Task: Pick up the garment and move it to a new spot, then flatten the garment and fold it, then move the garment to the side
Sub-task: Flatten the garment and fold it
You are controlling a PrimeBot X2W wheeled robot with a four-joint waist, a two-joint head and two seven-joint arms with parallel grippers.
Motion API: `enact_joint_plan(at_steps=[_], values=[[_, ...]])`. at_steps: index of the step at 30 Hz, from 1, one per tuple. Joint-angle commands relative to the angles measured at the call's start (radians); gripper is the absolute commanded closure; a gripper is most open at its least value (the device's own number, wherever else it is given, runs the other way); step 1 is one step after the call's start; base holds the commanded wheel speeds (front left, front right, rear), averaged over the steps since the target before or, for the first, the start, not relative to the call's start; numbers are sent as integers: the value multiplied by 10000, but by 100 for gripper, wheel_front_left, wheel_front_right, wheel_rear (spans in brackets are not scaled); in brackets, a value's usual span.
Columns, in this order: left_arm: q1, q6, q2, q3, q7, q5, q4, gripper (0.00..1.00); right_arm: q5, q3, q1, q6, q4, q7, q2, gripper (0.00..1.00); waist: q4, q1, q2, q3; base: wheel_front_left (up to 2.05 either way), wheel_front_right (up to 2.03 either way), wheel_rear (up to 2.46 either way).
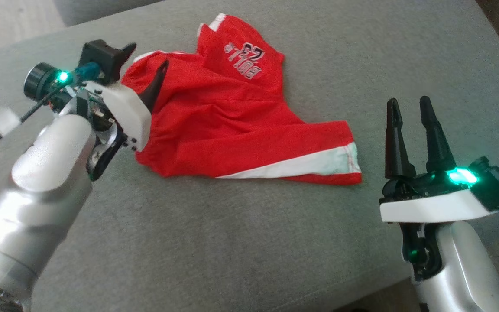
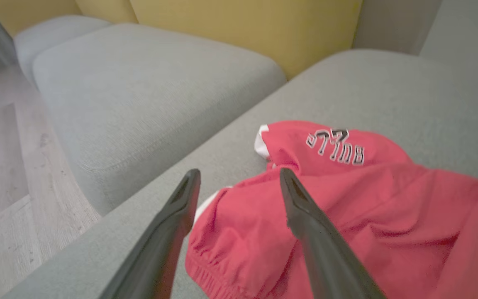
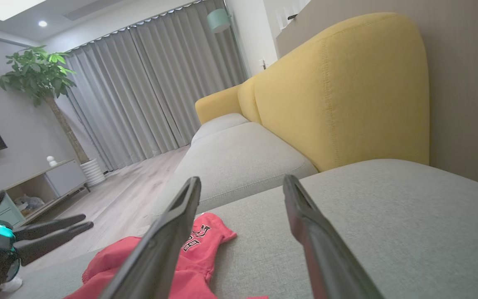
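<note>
The red garment (image 1: pixel 232 121) lies rumpled on the grey cushion (image 1: pixel 215 242); the left gripper (image 1: pixel 145 65) hangs spread wide over its elastic edge, gripping nothing; the right gripper (image 1: pixel 408 104), fingers parted and empty, stands apart beside its striped leg.

head cam looks down on grey fabric sofa seat (image 1: pixel 249 242); left wrist close over crumpled red garment (image 2: pixel 347 216), right wrist low, farther off; all share both

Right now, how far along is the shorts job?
Done: nothing visible; the red shorts lie rumpled, unfolded, on the grey sofa cushion. In hand: the open left gripper hovers at their elastic edge; the right gripper is open, apart. Left: grasp, move, flatten, fold, set aside.
</note>
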Motion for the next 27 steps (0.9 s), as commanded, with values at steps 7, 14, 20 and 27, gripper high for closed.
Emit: enact_joint_plan(at_steps=[7, 14, 20, 27], values=[[1225, 1538, 75, 1234, -3227, -76, -1504, 0, -644, -40, -45, -7, -162, -93, -28, 0, 1194, 0, 0, -767, 0, 0, 0], [3666, 3054, 75, 1697, -4212, -16, -3405, 0, -1108, -194, 542, -7, -21, -93, -28, 0, 1990, 0, 0, -1210, 0, 0, 0], [5436, 3872, -147, 2026, -4306, 209, -4850, 0, -1207, -369, 1018, -7, 93, -93, -28, 0, 2336, 0, 0, -1344, 0, 0, 0], [6483, 4026, -378, 2310, -4313, 815, -5749, 0, -1324, -559, 1150, -7, 441, -93, -28, 0, 2391, 0, 0, -1225, 0, 0, 0]])
